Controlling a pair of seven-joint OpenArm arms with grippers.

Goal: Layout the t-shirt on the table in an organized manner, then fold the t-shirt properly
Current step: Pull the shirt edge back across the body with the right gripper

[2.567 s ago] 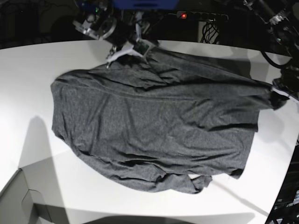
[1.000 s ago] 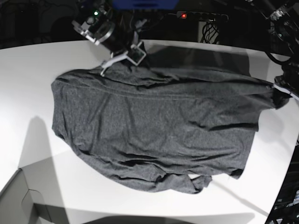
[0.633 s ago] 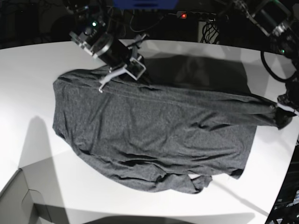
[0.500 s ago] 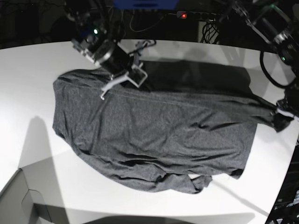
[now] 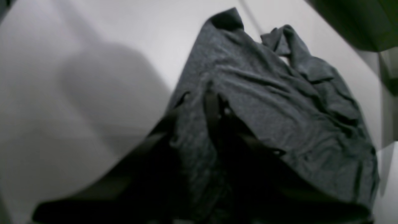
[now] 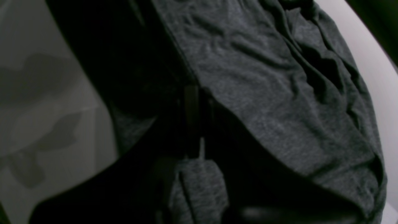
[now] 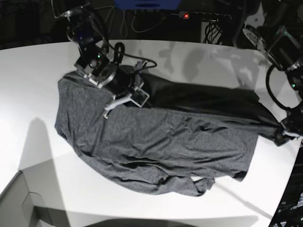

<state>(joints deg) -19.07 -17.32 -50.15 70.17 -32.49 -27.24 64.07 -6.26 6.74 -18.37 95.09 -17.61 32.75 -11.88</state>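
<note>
The dark grey t-shirt (image 7: pixel 156 142) lies spread across the white table (image 7: pixel 28 80), its back edge lifted and drawn forward over the body. My right gripper (image 7: pixel 135 97), on the left of the base view, is shut on that edge near the middle left. At the table's right rim my left gripper (image 7: pixel 284 135) is shut on the shirt's corner. In the left wrist view the t-shirt (image 5: pixel 279 102) hangs from the dark fingers (image 5: pixel 213 118). The right wrist view shows the t-shirt (image 6: pixel 264 77) pinched at the gripper (image 6: pixel 192 124).
A grey box corner (image 7: pixel 19 203) juts in at the front left. Cables and a power strip with a red light (image 7: pixel 186 15) run behind the table's back edge. The right rim of the table (image 7: pixel 296 156) lies just past the left gripper.
Both grippers have moved toward the front with the shirt's back edge, pulling it over the body. A dark, shadowed band of cloth now stretches between them.
</note>
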